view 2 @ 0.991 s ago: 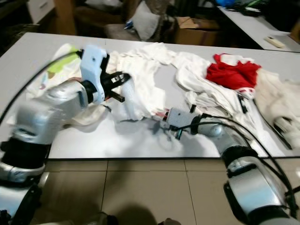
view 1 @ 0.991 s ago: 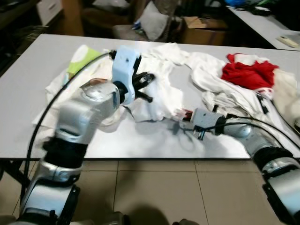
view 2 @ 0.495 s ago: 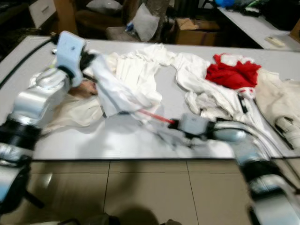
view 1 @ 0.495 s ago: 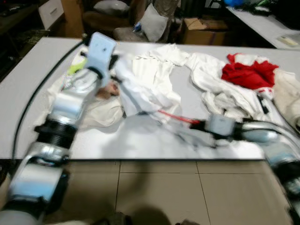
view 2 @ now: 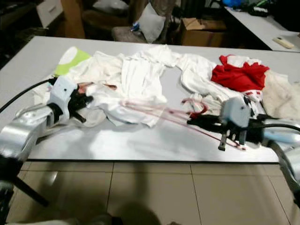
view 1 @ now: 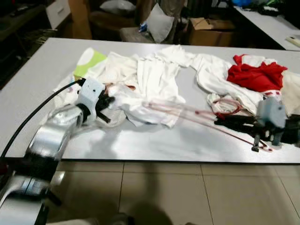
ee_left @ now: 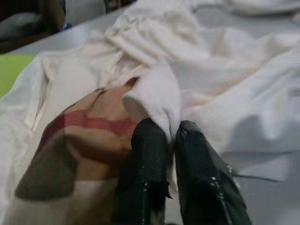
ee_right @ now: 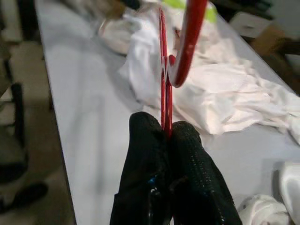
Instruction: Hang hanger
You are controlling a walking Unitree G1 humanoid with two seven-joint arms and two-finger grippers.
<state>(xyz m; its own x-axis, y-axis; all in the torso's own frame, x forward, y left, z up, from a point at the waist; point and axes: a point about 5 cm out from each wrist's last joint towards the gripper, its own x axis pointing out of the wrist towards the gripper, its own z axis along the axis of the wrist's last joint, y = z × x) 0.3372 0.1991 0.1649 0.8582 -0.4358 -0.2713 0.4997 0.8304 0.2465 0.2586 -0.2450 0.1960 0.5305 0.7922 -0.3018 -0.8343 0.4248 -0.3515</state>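
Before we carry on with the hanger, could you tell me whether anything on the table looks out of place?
Clothes lie crumpled across the table, none folded. The red hanger, held by the right tool, stretches partly over a white shirt.

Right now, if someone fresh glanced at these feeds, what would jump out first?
The red hanger, pinched in the right gripper above the table's near edge, its thin arm reaching toward the white shirt. Next, the left gripper, shut on a fold of that shirt at the table's left. Then the red cloth at the far right.
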